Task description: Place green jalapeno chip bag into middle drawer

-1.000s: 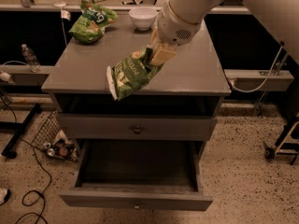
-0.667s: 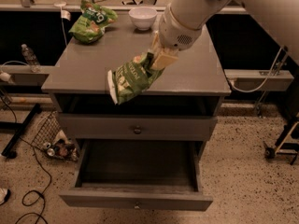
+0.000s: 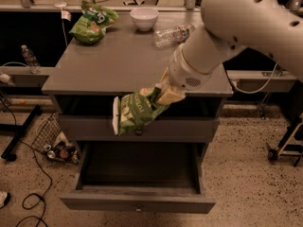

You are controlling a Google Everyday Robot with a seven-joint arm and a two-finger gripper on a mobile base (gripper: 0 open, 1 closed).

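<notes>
The green jalapeno chip bag hangs crumpled in front of the cabinet, white sealed end to the left, above the open drawer. My gripper is shut on the bag's right end, just past the countertop's front edge. The middle drawer is pulled out below the bag, dark inside, with a tiny knob on its front. The bag covers part of the closed drawer front above it.
On the grey countertop stand a puffier green bag at the back left, a white bowl and a lying plastic bottle. A wire basket of cans sits on the floor left of the cabinet.
My gripper has carried the bag forward and down, from above the countertop to in front of the cabinet over the open drawer.
</notes>
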